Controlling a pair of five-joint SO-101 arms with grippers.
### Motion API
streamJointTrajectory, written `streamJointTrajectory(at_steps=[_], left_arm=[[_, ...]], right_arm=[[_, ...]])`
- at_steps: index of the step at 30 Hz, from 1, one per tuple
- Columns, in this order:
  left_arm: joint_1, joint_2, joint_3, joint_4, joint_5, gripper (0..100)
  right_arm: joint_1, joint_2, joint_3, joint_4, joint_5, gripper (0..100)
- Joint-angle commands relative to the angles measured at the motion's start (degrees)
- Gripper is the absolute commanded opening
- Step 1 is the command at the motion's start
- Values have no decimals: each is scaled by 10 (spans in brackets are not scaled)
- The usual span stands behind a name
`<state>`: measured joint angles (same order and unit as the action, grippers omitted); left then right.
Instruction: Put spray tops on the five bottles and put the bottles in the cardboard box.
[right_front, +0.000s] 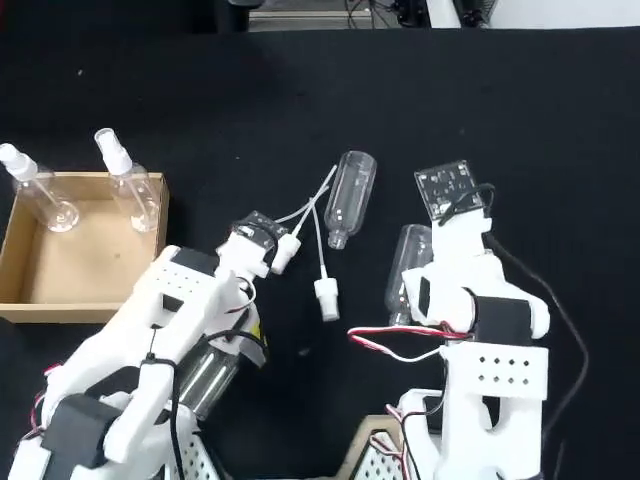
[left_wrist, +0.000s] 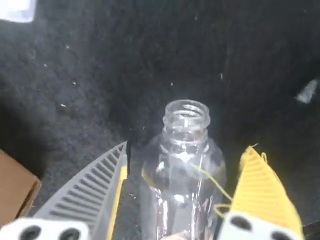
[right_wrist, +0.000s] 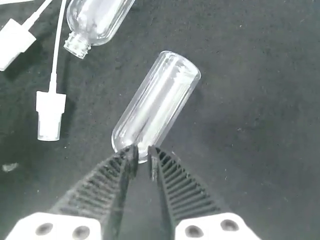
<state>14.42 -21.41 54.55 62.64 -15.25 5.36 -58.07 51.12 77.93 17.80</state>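
"Status, left?"
"Left gripper (left_wrist: 187, 147) pinching a topless bottle (left_wrist: 182, 180)."
"Right?"
"Right gripper (right_wrist: 142, 151) nearly pressed together, tips at the end of a lying bottle (right_wrist: 157, 102). Cardboard box (right_front: 75, 270) at 9 o'clock, high view — two topped bottles (right_front: 45, 198) (right_front: 135, 190) standing inside."

We see the cardboard box (right_front: 60, 275) at the left side of the table (right_front: 520, 120). In it the left capped bottle (right_front: 45, 195) stands in the far-left corner and the right capped bottle (right_front: 135, 190) in the far-right corner. At centre the centre bottle (right_front: 350, 195) lies with its neck toward the near side. The first spray top (right_front: 286, 250) lies just left of that neck, and the second spray top (right_front: 327, 298) lies nearer. Right of them lies the right bottle (right_wrist: 155, 105), its near end at the tips of the right gripper (right_wrist: 142, 150). Near left, right of the box, the held bottle (left_wrist: 185, 170) is clamped in the left gripper (left_wrist: 187, 147).
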Motion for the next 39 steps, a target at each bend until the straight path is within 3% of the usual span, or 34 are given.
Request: streamJointTrajectory(at_steps=[1, 6, 8, 18, 21, 25, 27, 34, 39], left_arm=[[0, -1, -25, -11, 36, 272], [0, -1, -25, -26, 39, 59], [0, -1, -25, -22, 39, 30], [-14, 6, -22, -27, 69, 30], [-28, -2, -33, -7, 56, 39], [-29, -1, -63, 52, -4, 221], [-31, -1, -65, 55, -15, 263], [-25, -2, -48, 64, -14, 188], [-24, -36, -44, 86, -18, 188]], right_arm=[[-8, 1, -5, 2, 3, 15], [-9, 1, -7, 1, 3, 15], [-10, 4, -7, 1, 3, 15], [-159, 6, -6, 2, 75, 15], [-164, 6, -6, 2, 76, 15], [-164, 6, -3, 6, 75, 15], [-163, 4, 6, 5, 76, 15], [-164, 2, 28, 1, 78, 15], [-164, 2, 26, 1, 78, 15]])
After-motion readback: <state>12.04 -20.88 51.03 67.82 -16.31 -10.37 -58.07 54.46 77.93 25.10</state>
